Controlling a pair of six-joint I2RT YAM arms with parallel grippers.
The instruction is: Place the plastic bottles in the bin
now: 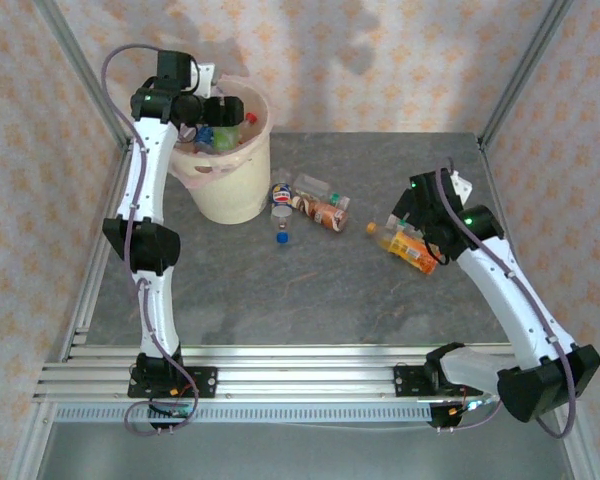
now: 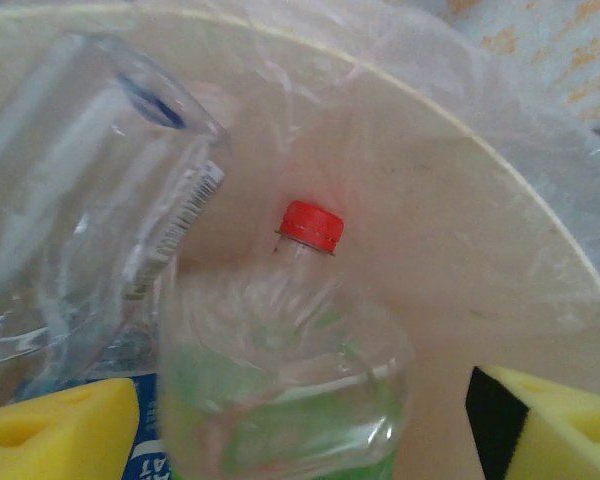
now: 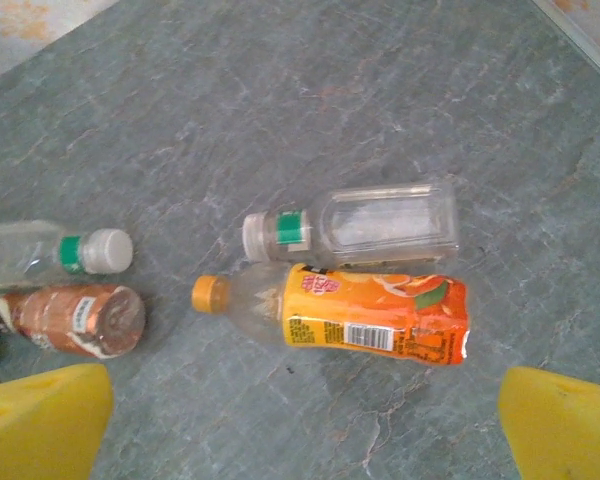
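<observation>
Yellow pads (image 2: 50,430) on my left gripper (image 2: 300,440) sit wide apart and grip nothing, with a green-labelled bottle (image 2: 300,350) loose between them inside the bin (image 2: 460,250). That arm is stretched up and bent over the rim. My right arm reaches forward, its gripper (image 3: 305,420) fully spread above an orange-labelled bottle (image 3: 370,315) lying just beside a clear bottle (image 3: 380,225) on the grey table (image 3: 280,100).
</observation>
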